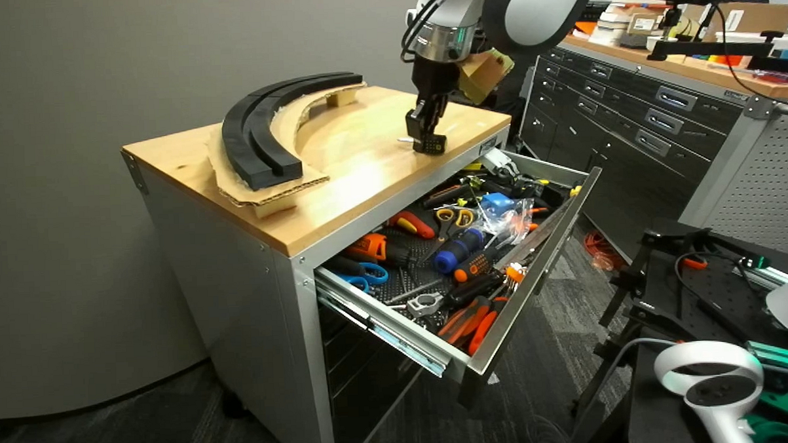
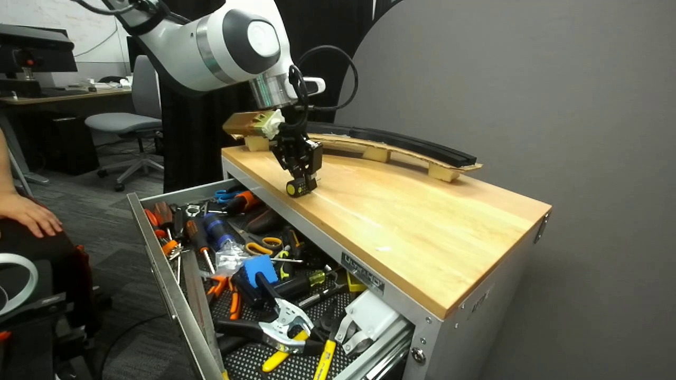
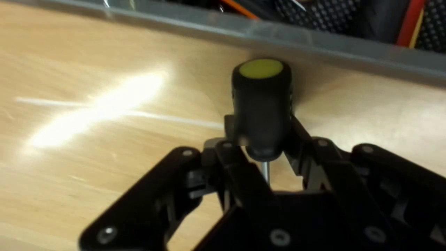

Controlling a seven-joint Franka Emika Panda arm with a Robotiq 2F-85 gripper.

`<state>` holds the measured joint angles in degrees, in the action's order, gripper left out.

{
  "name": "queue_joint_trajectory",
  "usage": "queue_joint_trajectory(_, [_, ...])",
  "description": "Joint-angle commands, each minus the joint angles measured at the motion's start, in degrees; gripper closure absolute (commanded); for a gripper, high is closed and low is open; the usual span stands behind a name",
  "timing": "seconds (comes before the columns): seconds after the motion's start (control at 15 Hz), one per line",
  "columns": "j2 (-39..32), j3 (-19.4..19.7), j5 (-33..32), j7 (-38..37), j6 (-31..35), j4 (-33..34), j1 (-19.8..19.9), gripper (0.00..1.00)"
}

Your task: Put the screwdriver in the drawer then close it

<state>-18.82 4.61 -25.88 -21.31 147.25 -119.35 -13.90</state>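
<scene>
Both fingers of the gripper (image 3: 263,130) bear on the screwdriver (image 3: 263,108), at 9 and 3 o'clock of its dark handle in the wrist view, so the tool looks grasped. Its yellow butt faces 12 o'clock; a bit of thin metal shank shows toward 6. I judge it light, stiff and hard to break. The stubby, thick handle is the place to take hold; the shank would be slick and skimpy. Since the fingers sit toward the shank end, the butt juts past them, and a round body could tip or roll if knocked.

Just under it lies the wooden top (image 2: 422,227). The tool is near the top's front edge; whether it touches the wood or hangs just above, I cannot tell.

Next comes the drawer (image 2: 170,287), pulled out and crowded with other tools (image 2: 215,229), about 7 o'clock from the gripper in an exterior view. A low release should do no harm, but it should lie flat, lest the butt or shank catch when the drawer goes in.

Farther off, at 9 o'clock from the gripper in an exterior view, the curved black piece (image 1: 237,138) rests on cardboard (image 1: 283,133).
</scene>
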Motion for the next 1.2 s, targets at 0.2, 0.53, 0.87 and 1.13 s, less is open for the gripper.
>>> queue_joint_trajectory(0.2, [13.79, -3.14, 7.42, 4.08, -7.48, -19.21, 4.56, 0.88])
queue_joint_trajectory(0.53, [13.53, -7.94, 23.52, 11.70, -3.48, -24.81, 6.21, 0.39])
queue_joint_trajectory(0.87, [13.89, -8.03, 36.87, 22.71, -19.21, -26.71, 9.69, 0.01])
queue_joint_trajectory(1.13, [13.19, -5.86, 36.20, 21.80, -22.61, -30.14, 12.53, 0.25])
